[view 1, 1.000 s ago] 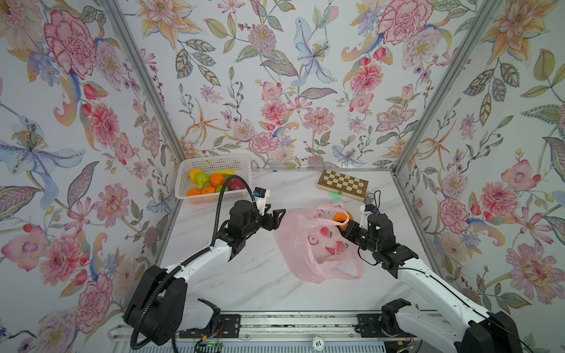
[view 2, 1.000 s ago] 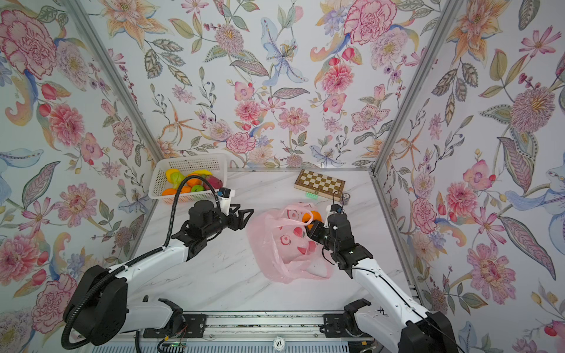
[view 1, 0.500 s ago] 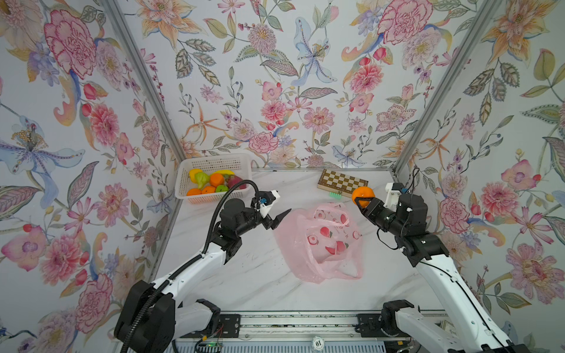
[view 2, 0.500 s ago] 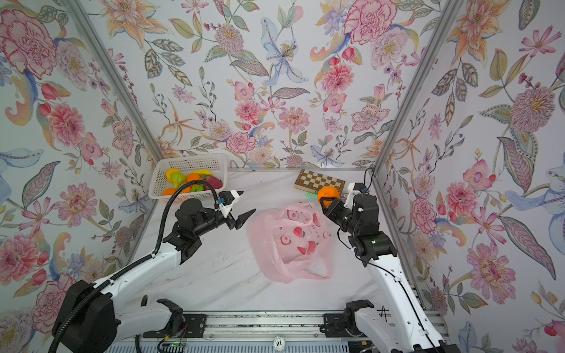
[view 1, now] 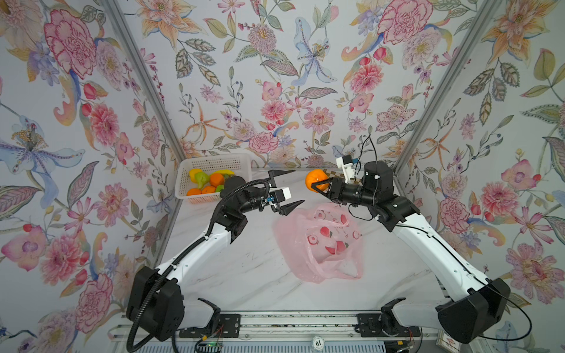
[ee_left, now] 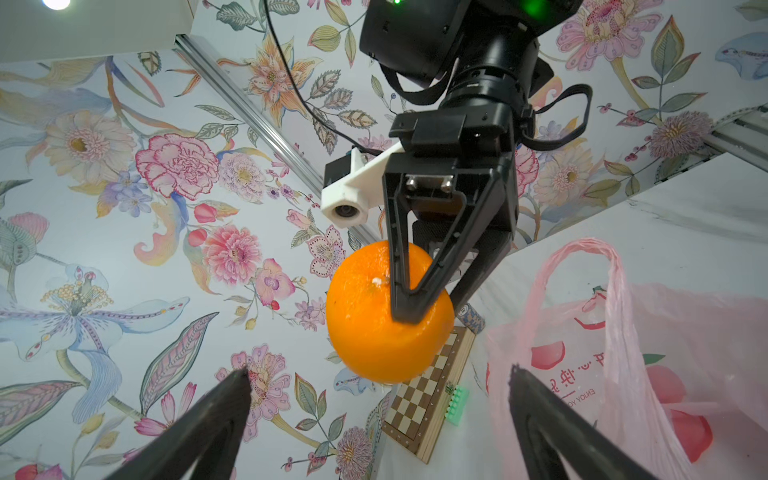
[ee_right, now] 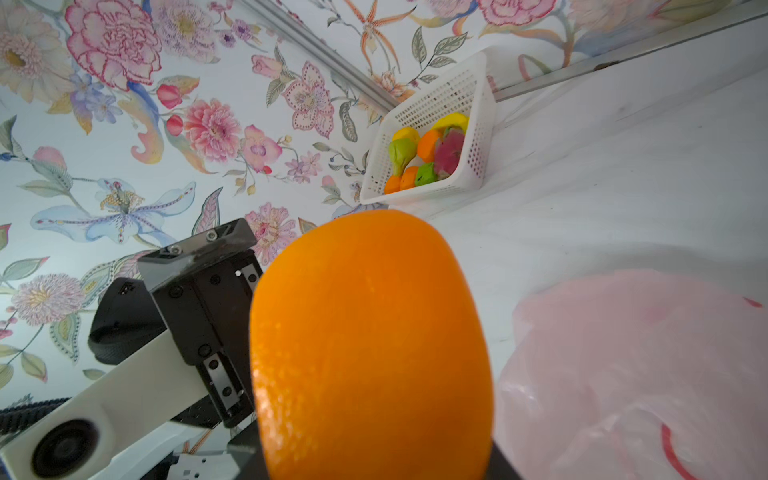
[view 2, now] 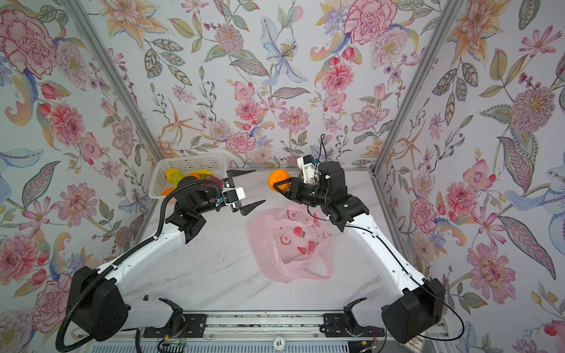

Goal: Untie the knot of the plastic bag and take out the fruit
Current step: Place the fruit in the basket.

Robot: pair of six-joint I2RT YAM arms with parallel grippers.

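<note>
Your right gripper (view 1: 318, 185) is raised above the back of the marble table (view 1: 244, 275), and its jaws are part closed on 1 orange (view 1: 314, 178), which they pinch from 2 sides. The left wrist view shows 1 black finger (ee_left: 401, 286) pressed across the orange's skin. Your left gripper (view 1: 298, 186) sits just opposite it at about the same height, pointing at the orange, with its 2 fingers spread as wide as they go and nothing between them. A small gap separates its tips from the orange. The plastic bag (view 1: 321, 244) lies slumped on the table below and between the 2 grippers, nearer your right arm, and neither gripper touches it. Its handle loops lie loose, 1 toward the back and 1 toward the front edge, and in the left wrist view 1 handle (ee_left: 598, 253) arches up open. You cannot tell from these views whether anything is left inside. The rest of the fruit (ee_right: 424, 156) is piled in the white basket (view 1: 214, 159) in the back corner on your left side: oranges, green pieces, yellow ones and a magenta dragon fruit. A small chessboard (ee_left: 428, 395) lies against the back wall behind the held orange.
</note>
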